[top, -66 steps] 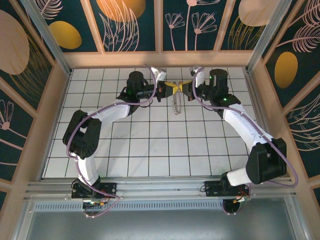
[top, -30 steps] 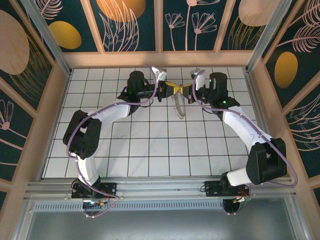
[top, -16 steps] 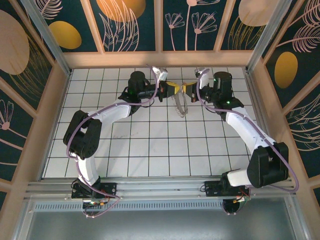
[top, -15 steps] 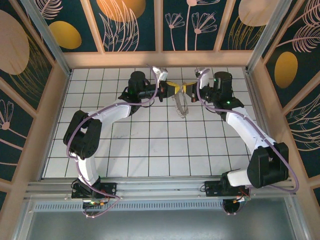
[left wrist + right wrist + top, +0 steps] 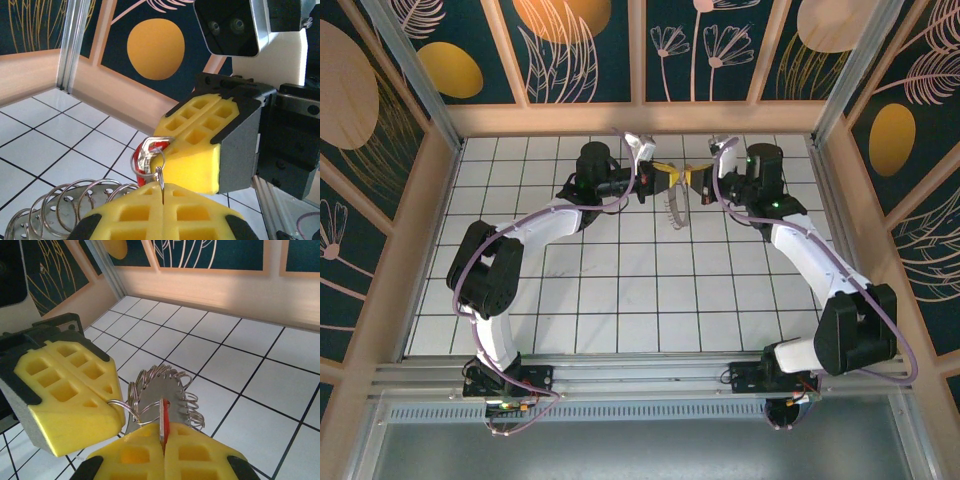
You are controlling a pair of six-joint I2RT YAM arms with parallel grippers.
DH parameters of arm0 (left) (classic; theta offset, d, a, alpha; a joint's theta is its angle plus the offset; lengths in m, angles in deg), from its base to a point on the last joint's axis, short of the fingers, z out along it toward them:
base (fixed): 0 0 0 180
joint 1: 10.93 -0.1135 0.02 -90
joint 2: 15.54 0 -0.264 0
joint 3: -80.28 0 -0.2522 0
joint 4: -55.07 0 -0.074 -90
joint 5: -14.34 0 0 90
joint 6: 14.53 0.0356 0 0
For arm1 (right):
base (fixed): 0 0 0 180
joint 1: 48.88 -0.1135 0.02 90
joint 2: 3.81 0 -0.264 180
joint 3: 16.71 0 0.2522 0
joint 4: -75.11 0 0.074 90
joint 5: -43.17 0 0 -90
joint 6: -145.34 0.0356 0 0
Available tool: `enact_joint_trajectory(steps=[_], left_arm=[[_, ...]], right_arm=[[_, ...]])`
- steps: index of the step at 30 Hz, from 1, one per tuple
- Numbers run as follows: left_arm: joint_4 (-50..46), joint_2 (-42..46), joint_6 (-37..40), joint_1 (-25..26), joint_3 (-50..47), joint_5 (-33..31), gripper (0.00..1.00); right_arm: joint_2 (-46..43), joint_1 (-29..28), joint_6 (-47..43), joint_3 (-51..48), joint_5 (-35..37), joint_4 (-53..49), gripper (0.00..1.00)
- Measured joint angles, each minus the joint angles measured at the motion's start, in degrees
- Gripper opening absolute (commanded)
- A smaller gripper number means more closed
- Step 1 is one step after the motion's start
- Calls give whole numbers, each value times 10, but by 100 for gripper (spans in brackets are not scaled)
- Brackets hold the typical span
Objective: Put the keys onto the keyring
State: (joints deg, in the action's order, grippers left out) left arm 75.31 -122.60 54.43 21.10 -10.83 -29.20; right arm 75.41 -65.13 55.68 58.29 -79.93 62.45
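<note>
Dark teal wall panels, painted with orange discs and pale line-drawn leaves and flowers and framed in light wood, closed in the far side and both flanks, with aluminium posts at the corners. Below them lay the bench, a white surface ruled into square tiles by dark lines, bordered by a metal rail along the near edge where the arm bases were bolted. The left arm and the right arm, both white with black joints and trailed by purple cable, curved inward and met above the far middle tiles. The left pincer had its yellow fingers pressed together on a thin wire ring of the keyring, seen at its tips in the left wrist view. The right pincer faced it tip to tip, its own yellow fingers squeezed onto the key, whose red head stood edge-on in the seam between them. The keyring hung between and beneath the two pincers above the tiles, a silvery perforated plate fringed with many wire loops. From the left wrist the key showed as a red patch behind a small silver ring, right against the right pincer's pad.
</note>
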Motion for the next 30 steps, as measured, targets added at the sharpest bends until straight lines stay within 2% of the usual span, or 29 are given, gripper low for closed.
enact_joint_trajectory(steps=[14,30], left_arm=[[-2,0,0,-1,0,0,0],[3,0,0,3,3,-2,0]], right_arm=[[16,-9,0,2,12,1,0],[-16,18,7,-5,-15,0,0]])
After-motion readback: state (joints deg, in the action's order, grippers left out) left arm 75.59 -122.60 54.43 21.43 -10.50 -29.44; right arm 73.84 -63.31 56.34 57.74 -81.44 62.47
